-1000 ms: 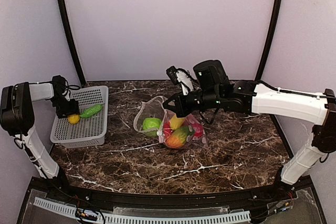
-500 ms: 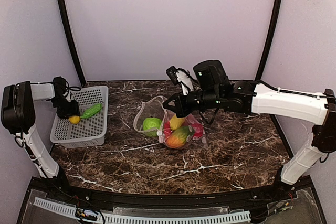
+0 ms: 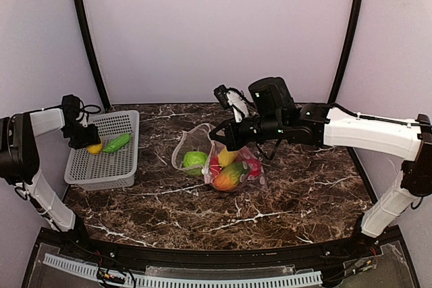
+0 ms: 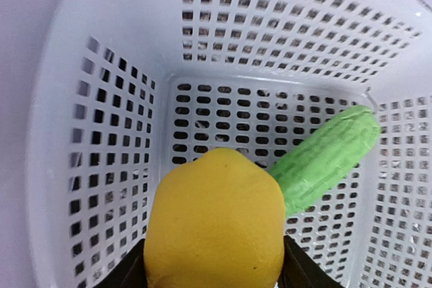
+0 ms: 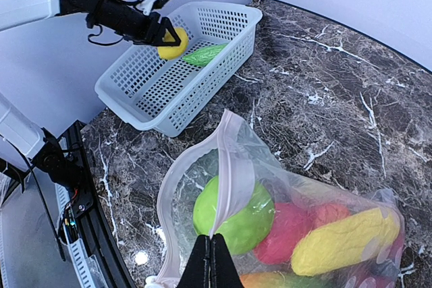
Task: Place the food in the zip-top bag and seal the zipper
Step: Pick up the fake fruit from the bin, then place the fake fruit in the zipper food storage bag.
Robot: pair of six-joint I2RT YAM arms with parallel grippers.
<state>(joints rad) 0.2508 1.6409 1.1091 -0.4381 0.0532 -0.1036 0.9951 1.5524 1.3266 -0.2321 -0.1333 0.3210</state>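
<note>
The clear zip-top bag [image 3: 223, 163] lies mid-table with its mouth open toward the left, holding several toy foods: a green one [image 5: 233, 215], red, yellow and orange-green. My right gripper [image 5: 214, 239] is shut on the pale pink zipper strip [image 5: 233, 173] and holds the upper lip of the mouth up. My left gripper [image 3: 86, 141] is shut on a yellow lemon [image 4: 214, 224] and holds it inside the white mesh basket [image 3: 108, 166]. A green cucumber [image 4: 327, 156] lies in the basket. The slider tab [image 5: 155, 280] shows at the bottom of the right wrist view.
The basket stands at the table's left edge by the left wall. Dark marble tabletop [image 3: 304, 187] spreads to the right and in front of the bag. Curved black poles stand at the back corners.
My left gripper has lifted the lemon a little inside the basket, up and slightly back. The right gripper and the bag have not moved.
</note>
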